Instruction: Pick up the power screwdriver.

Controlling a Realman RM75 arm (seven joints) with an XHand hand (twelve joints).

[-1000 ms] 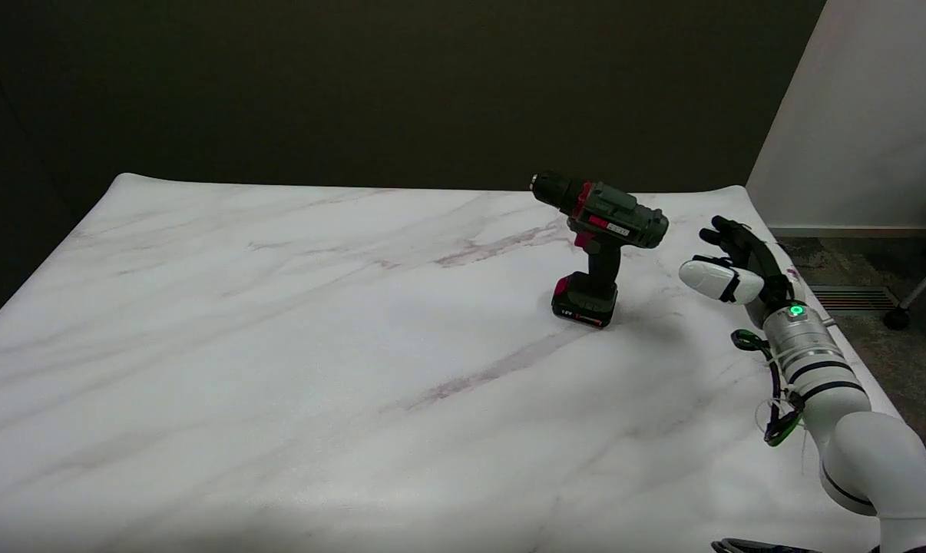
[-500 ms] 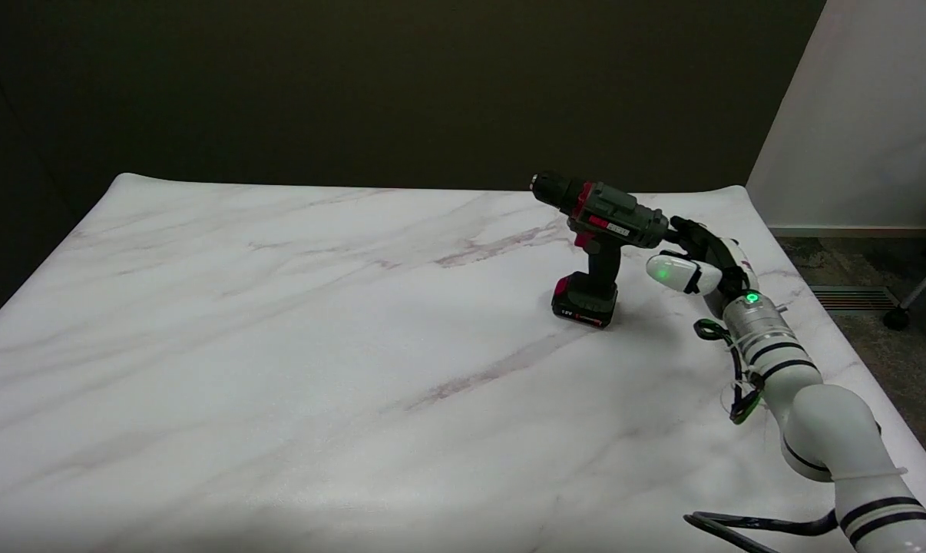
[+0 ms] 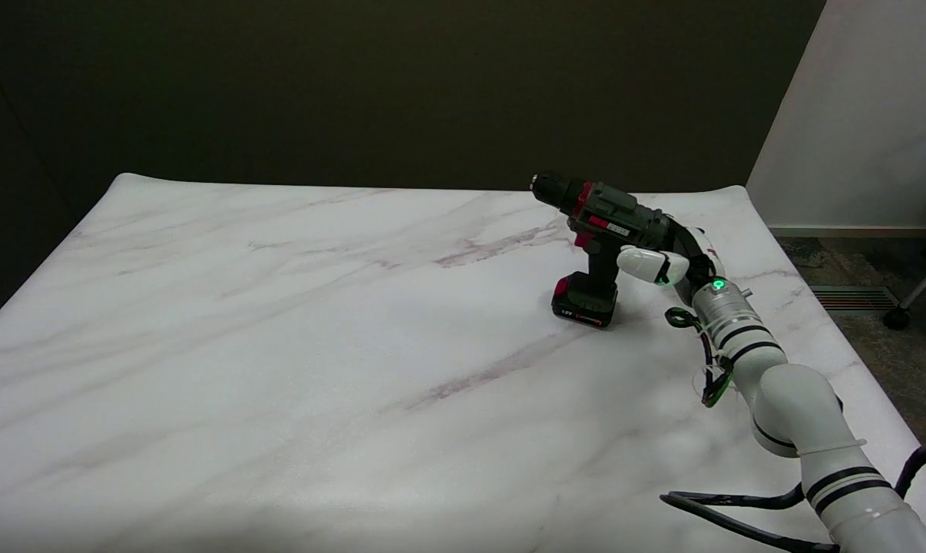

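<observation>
The right hand (image 3: 666, 257) sits at the rear of the power screwdriver (image 3: 601, 230), on its three o'clock side. A white thumb-like part reaches toward the handle below the motor housing, and dark fingers lie against the housing's back end. It looks spread, not wrapped around anything, though from where I stand I cannot say for sure whether any finger already presses on the tool.

The power screwdriver stands upright on its battery pack, chuck pointing toward ten o'clock, in the far right part of the marbled desk (image 3: 279, 346). The white arm runs from the hand toward five o'clock, with a dark cable (image 3: 739, 511) trailing on the desk near its lower end.

I'd judge this the approach, just short of the grasp. The next move calls for sliding the fingers around the handle under the housing and closing firmly before lifting; a nudge from the side could topple the tool on its narrow base.
</observation>
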